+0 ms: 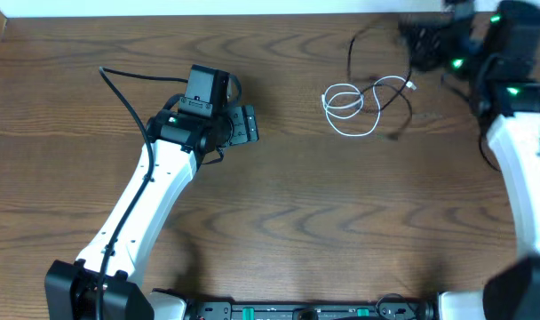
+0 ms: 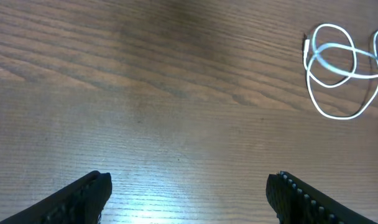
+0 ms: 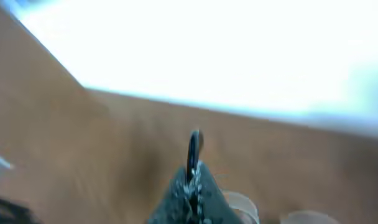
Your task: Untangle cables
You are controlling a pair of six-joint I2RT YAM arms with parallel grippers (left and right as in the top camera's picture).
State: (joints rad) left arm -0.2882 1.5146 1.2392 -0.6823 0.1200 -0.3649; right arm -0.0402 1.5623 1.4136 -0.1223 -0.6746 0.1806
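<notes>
The white cable (image 1: 348, 108) lies in small loops on the wooden table, right of centre, and shows again in the left wrist view as the white cable (image 2: 331, 62) at the upper right. The thin black cable (image 1: 351, 55) crosses those loops and runs up toward the far right. My right gripper (image 1: 425, 40) is blurred at the table's far right edge. In its wrist view the right gripper (image 3: 194, 171) is shut on the black cable (image 3: 194, 144), a short piece of which sticks out above the jaws. My left gripper (image 1: 244, 125) stands open over bare wood, left of the cables, and the left gripper (image 2: 189, 186) holds nothing.
The table's back edge (image 1: 252, 18) meets a white surface just beyond the cables. Thicker black wires (image 1: 128, 93) run along the left arm. The right arm's white body (image 1: 528, 169) fills the right side.
</notes>
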